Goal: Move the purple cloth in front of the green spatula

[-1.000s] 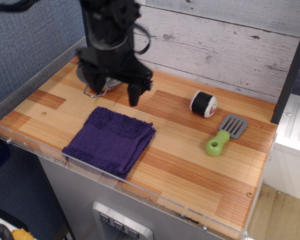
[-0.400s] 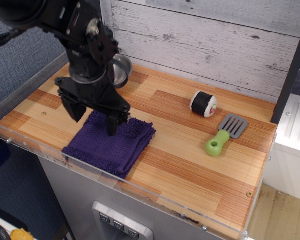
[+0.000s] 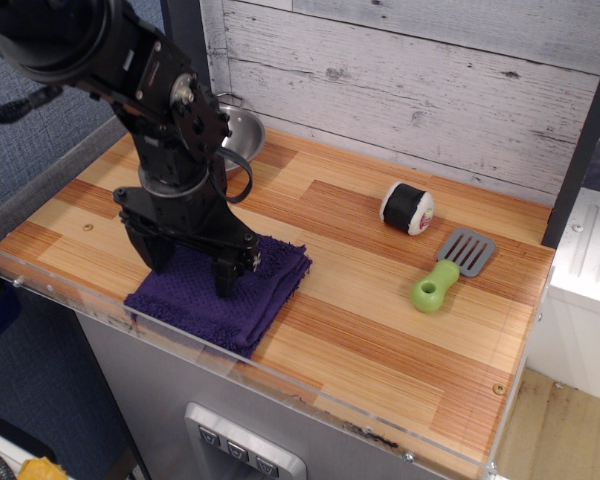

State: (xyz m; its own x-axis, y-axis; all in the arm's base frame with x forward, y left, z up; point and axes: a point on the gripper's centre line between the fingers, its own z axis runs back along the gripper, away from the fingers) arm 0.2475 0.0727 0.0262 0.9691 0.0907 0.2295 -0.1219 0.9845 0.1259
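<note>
The purple cloth (image 3: 242, 301) lies folded near the front left edge of the wooden table. My black gripper (image 3: 192, 272) is open and straddles the cloth's middle, with both fingertips down on or just above it. One finger (image 3: 226, 275) stands on the cloth's right half, the other (image 3: 157, 253) at its left. The arm hides the cloth's back left part. The green spatula (image 3: 444, 273) lies at the right, lime handle toward the front, grey slotted blade toward the back, well apart from the cloth.
A black-and-white sushi roll (image 3: 408, 208) sits behind the spatula. A steel bowl (image 3: 242, 135) stands at the back left by the plank wall, partly hidden by the arm. A clear acrylic rim (image 3: 280, 385) borders the table's front and left.
The arm moved from the bowl at the back toward the front and came down. Its open fingers now straddle the purple cloth, which has not moved.
</note>
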